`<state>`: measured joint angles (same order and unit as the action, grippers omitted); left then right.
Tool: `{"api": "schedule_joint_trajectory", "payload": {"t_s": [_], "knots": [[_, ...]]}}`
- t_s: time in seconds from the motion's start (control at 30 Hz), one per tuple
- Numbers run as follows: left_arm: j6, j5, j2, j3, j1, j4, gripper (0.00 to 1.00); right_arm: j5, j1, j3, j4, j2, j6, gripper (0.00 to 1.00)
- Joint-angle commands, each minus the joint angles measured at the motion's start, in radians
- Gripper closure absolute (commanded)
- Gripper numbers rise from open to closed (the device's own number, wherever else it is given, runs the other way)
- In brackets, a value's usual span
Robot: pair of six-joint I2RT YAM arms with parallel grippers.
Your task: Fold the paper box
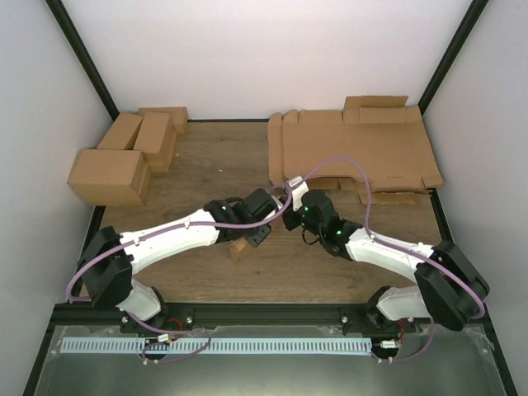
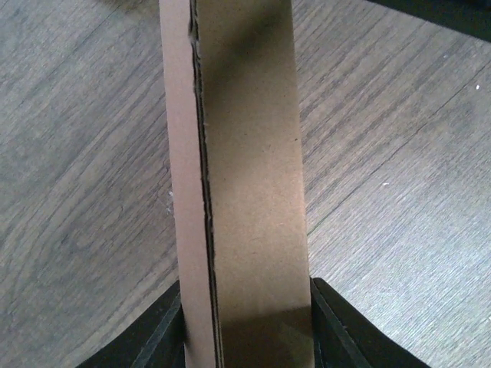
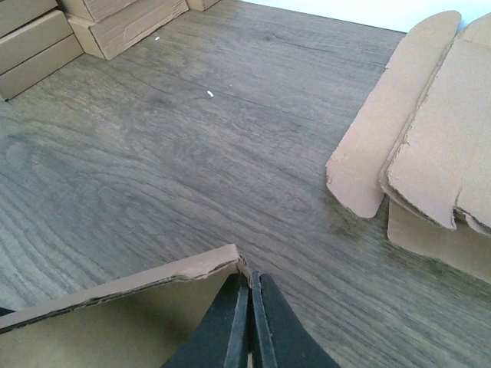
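Observation:
The paper box (image 1: 242, 247) is a small folded brown cardboard piece at the middle of the wooden table, mostly hidden under the two wrists in the top view. My left gripper (image 1: 259, 236) reaches it from the left. In the left wrist view the box's narrow face (image 2: 253, 153) runs upright between both black fingers, which press on its two sides, so the left gripper (image 2: 247, 293) is shut on it. My right gripper (image 1: 290, 216) comes in from the right. Its fingers are shut together (image 3: 250, 277), with the thin cardboard edge between them, right at a corner of the box (image 3: 115, 307).
A thick pile of flat die-cut brown sheets (image 1: 355, 153) lies at the back right, its rounded flaps (image 3: 430, 153) near the right gripper. Several finished brown boxes (image 1: 124, 161) stand at the back left (image 3: 46, 31). White walls and black frame posts enclose the table.

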<state>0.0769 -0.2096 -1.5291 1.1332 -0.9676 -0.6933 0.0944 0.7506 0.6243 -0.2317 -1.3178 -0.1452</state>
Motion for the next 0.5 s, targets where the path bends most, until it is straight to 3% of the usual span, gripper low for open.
{"api": "schedule_joint_trajectory", "payload": {"t_s": [0.0, 0.17, 0.47], "knots": [[-0.018, -0.05, 0.004, -0.007, -0.028, -0.005, 0.63, -0.028, 0.002, -0.049, 0.128, 0.028, -0.027, 0.97], [-0.04, -0.056, 0.002, -0.036, -0.028, 0.018, 0.63, -0.118, -0.025, -0.06, 0.161, 0.096, -0.042, 0.94], [-0.055, -0.02, -0.006, -0.04, -0.022, 0.045, 0.63, -0.513, -0.251, -0.069, 0.19, 0.205, -0.092, 0.84]]}}
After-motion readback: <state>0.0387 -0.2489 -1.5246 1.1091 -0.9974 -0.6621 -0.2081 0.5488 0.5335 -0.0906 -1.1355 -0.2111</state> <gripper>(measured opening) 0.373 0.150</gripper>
